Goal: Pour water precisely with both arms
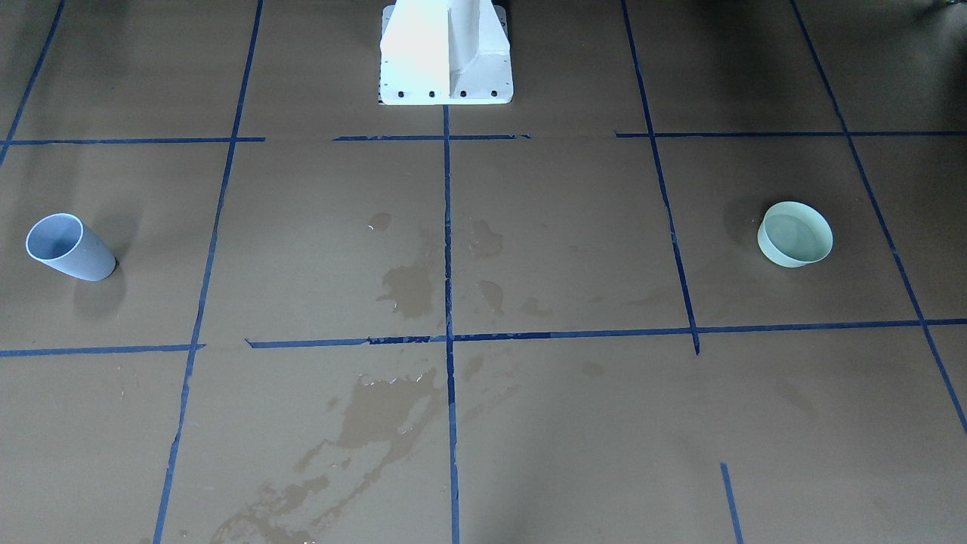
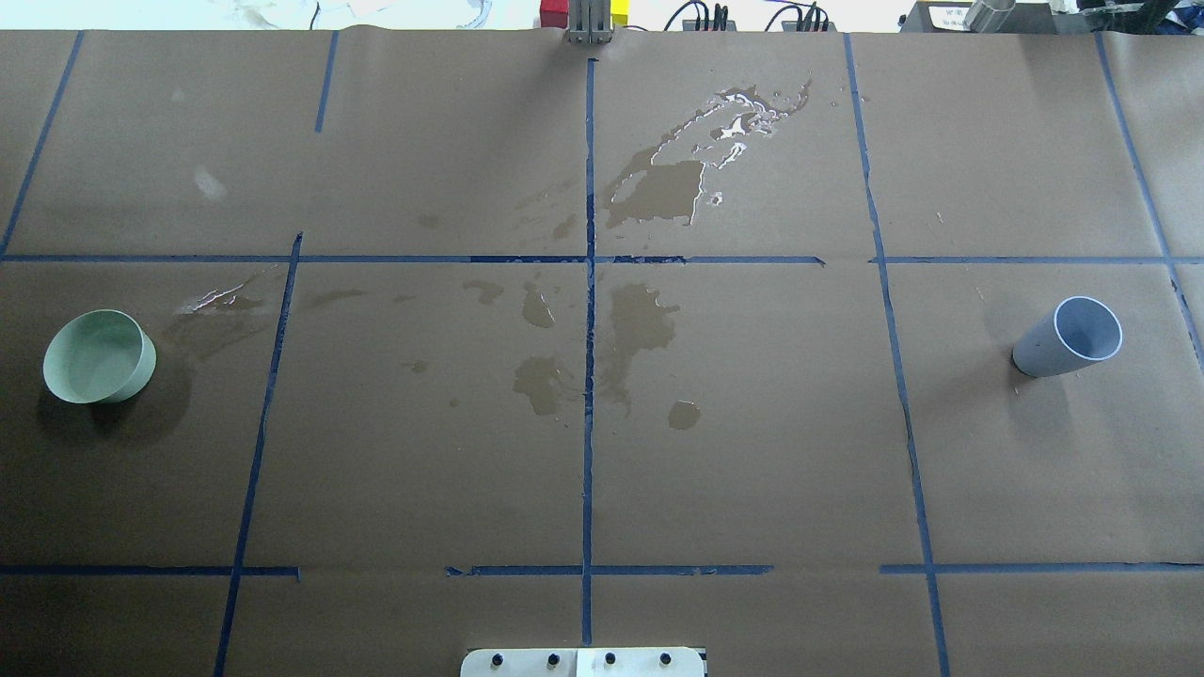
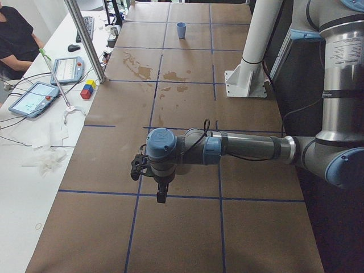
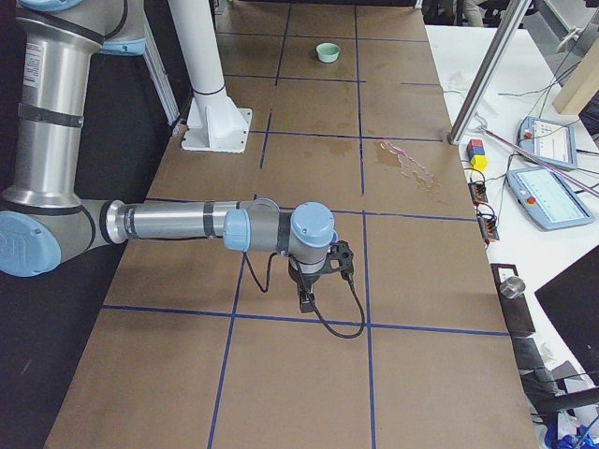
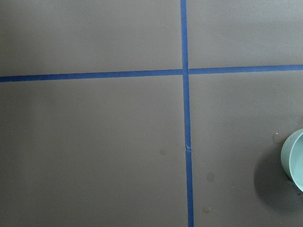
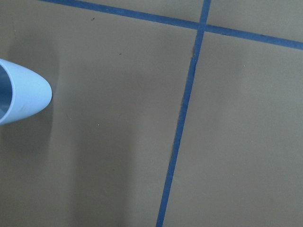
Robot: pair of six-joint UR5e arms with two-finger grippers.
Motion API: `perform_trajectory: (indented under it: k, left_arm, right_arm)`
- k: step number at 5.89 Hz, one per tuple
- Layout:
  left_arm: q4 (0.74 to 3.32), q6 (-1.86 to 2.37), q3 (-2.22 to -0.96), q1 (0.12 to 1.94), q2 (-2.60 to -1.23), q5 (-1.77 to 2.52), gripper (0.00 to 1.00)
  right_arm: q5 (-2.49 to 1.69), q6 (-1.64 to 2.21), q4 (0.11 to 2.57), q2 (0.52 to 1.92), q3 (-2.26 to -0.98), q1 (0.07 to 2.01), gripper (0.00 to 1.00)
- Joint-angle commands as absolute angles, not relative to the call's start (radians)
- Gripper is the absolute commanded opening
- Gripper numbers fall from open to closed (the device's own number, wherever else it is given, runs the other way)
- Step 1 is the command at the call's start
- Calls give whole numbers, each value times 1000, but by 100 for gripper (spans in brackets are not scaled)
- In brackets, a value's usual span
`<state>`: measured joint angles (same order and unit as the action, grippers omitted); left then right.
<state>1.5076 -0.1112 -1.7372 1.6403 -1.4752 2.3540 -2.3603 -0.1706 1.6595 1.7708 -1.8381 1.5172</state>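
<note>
Brown table (image 2: 752, 451), cup (image 2: 1068, 338) right edge, bowl (image 2: 99, 357) left edge

I count two arms on this rig: one left arm (image 3: 244, 149) and one right arm (image 4: 178, 223). White pedestal (image 1: 446, 53): one. Vessels on the table: two, being one pale green bowl (image 2: 99, 357) at 9 o'clock in the overhead view and one blue-grey cup (image 2: 1068, 338) at 3 o'clock. Side bench: two tablets, the near tablet (image 3: 33, 98) and the far tablet (image 3: 67, 69); one clump of coloured blocks (image 3: 88, 90); one person (image 3: 17, 34).
</note>
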Motion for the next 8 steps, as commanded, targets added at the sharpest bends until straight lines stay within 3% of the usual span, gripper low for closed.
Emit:
perform_trajectory:
  k: [1, 4, 6, 8]
  left_arm:
    - [1514, -112, -1740, 1641, -1471, 2359, 100]
    - [1517, -114, -1750, 1641, -1444, 2359, 100]
    - [1516, -114, -1858, 1643, -1341, 2359, 100]
    - [1516, -114, -1850, 1641, -1344, 2359, 100]
  right_arm:
    - [-2359, -172, 1657, 1770, -1839, 1517, 100]
    - [-2359, -178, 1657, 1772, -1844, 1517, 100]
    - [-2359, -181, 1657, 1772, -1842, 1519, 100]
    - [-2356, -184, 1654, 1775, -1848, 1519, 100]
